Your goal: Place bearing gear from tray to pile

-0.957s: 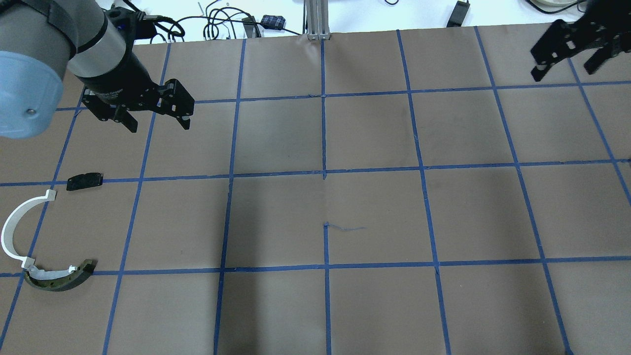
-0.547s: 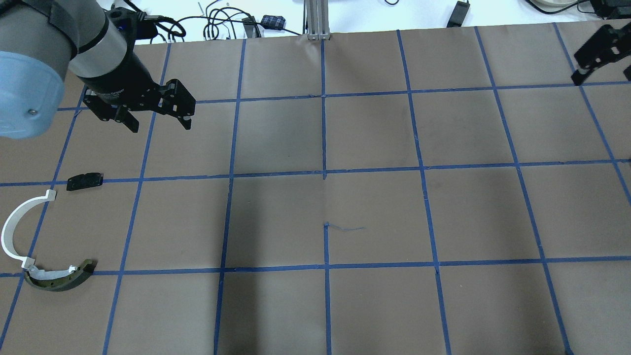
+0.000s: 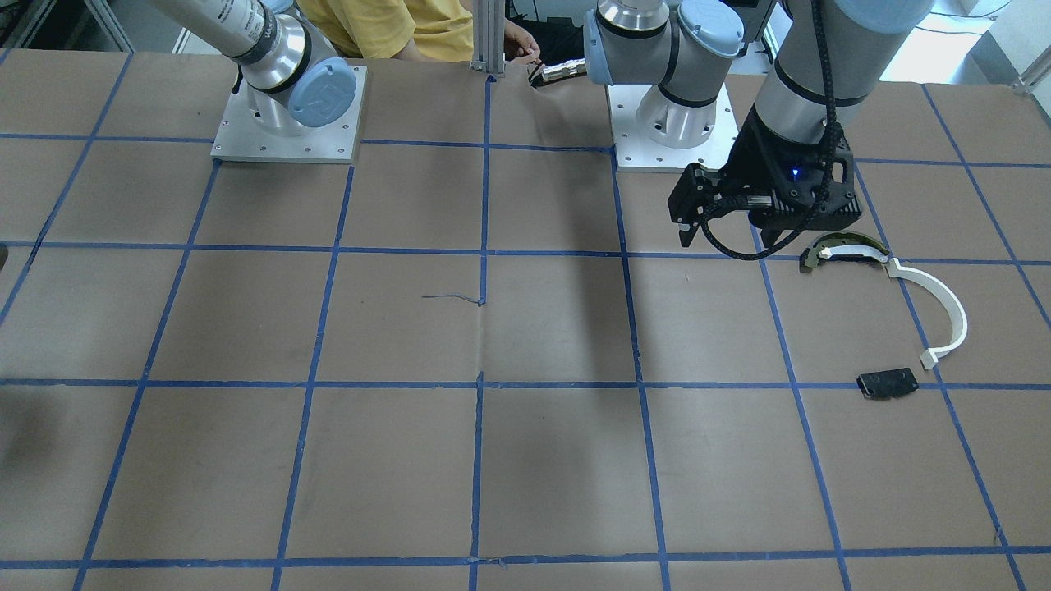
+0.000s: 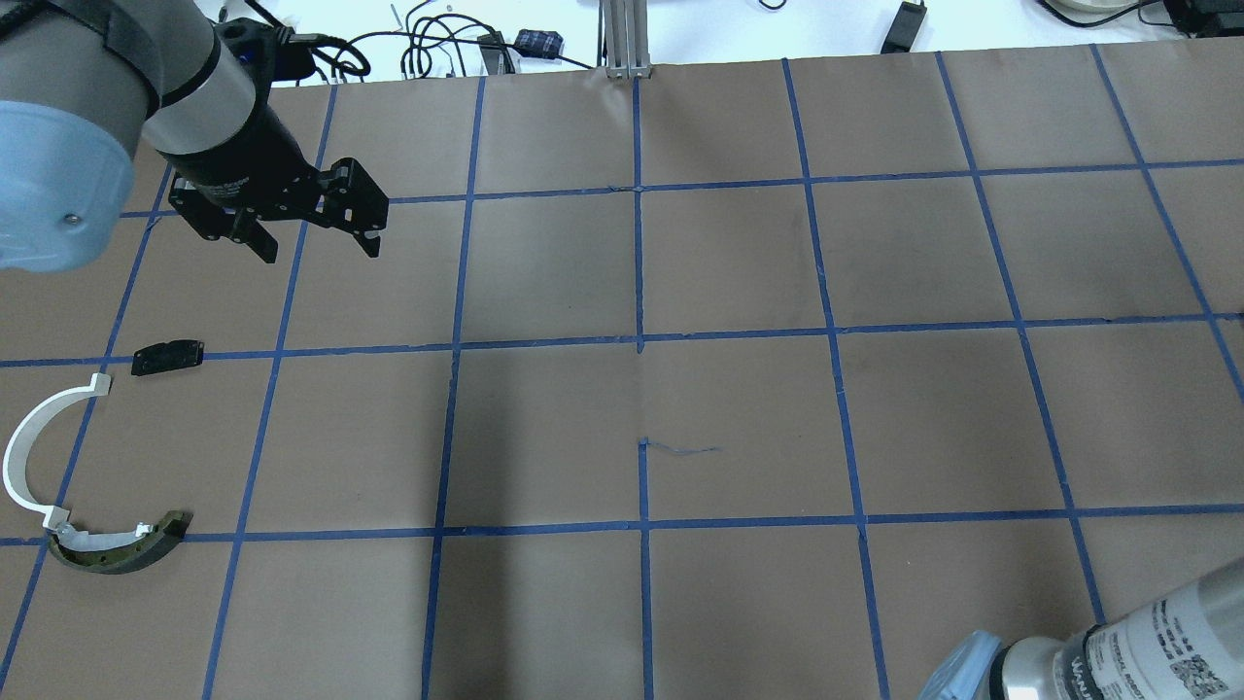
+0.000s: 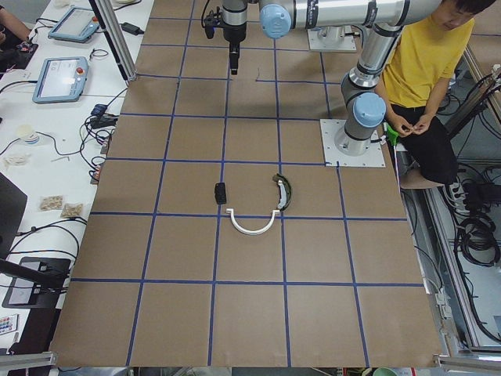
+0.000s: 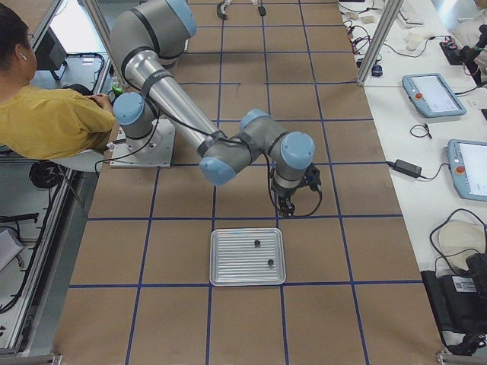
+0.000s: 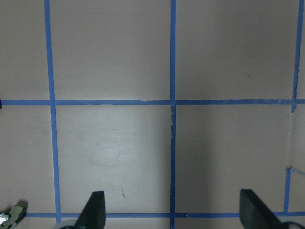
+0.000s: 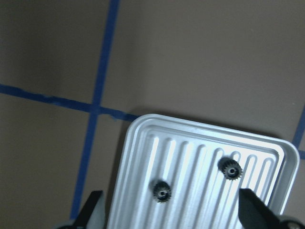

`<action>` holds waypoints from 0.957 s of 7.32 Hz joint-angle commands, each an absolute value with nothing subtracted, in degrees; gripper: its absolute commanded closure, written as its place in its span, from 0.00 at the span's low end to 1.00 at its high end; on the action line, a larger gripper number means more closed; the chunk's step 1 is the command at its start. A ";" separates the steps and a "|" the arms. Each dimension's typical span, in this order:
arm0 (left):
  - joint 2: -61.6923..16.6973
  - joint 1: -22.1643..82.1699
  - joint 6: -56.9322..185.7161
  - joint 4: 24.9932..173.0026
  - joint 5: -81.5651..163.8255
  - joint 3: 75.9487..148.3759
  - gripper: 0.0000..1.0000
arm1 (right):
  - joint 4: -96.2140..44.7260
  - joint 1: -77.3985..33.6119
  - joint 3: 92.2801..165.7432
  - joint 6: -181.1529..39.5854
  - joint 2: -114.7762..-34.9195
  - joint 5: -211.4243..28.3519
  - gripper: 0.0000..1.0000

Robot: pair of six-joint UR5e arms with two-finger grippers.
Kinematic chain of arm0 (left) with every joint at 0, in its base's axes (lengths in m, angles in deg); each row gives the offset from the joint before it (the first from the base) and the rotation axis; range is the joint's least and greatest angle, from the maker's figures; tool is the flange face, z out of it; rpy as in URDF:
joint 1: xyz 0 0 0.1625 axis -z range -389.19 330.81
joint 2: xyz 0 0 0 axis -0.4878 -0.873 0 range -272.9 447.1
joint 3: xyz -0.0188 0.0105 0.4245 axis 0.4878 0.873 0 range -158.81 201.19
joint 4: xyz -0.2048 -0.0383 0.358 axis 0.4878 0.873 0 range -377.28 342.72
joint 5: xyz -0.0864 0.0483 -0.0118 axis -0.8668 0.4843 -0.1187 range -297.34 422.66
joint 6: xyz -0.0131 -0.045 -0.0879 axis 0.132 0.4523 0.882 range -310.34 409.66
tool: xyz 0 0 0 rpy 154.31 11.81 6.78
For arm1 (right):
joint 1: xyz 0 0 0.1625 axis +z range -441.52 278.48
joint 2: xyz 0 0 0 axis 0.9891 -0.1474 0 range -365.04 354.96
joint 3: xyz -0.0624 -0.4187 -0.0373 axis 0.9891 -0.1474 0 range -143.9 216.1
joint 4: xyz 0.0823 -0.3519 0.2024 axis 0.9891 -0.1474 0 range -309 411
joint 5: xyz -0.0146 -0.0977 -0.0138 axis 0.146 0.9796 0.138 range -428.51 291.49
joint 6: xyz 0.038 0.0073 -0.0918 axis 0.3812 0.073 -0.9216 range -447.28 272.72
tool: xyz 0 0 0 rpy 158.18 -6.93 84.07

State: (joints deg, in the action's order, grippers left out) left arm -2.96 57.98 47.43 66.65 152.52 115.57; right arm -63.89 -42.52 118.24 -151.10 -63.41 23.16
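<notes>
Two small dark bearing gears (image 8: 162,191) (image 8: 230,170) lie in the ribbed silver tray (image 8: 195,143). My right gripper (image 8: 171,212) is open and empty above the tray's edge. In the exterior right view it (image 6: 283,209) hangs just beyond the tray (image 6: 228,270). The pile lies at the far left: a white arc strip (image 4: 24,437), a dark-and-tan curved piece (image 4: 121,552) and a black plate (image 4: 167,357). My left gripper (image 4: 306,233) is open and empty, above the table beyond the pile and to its right.
The table is brown paper with a blue tape grid (image 4: 639,340). My right arm's elbow (image 4: 1069,661) shows at the bottom right of the overhead view. A person in yellow (image 6: 46,114) sits behind the robot. Cables and a post (image 4: 622,39) lie at the far edge.
My right gripper has moved right, out of the overhead view; its arm's elbow now shows at the bottom right. The left gripper has barely moved. The pile is unchanged.
</notes>
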 commanded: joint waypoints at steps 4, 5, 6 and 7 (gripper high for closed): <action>-2.99 57.99 47.38 66.74 152.66 115.59 0.00 | -71.69 -46.81 117.93 -153.29 -55.05 24.74 0.00; -2.99 57.99 47.46 66.74 152.66 115.59 0.00 | -72.04 -46.81 117.67 -153.20 -54.61 24.65 0.00; -3.17 57.99 47.46 66.65 152.58 115.59 0.00 | -72.13 -46.81 117.49 -153.20 -54.70 24.39 0.01; -3.17 57.99 47.46 66.65 152.58 115.59 0.00 | -72.74 -46.81 117.67 -153.20 -54.61 24.04 0.09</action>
State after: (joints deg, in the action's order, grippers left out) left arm -3.10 57.99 47.46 66.68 152.61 115.59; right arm -72.18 -46.79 117.63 -153.19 -54.74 24.41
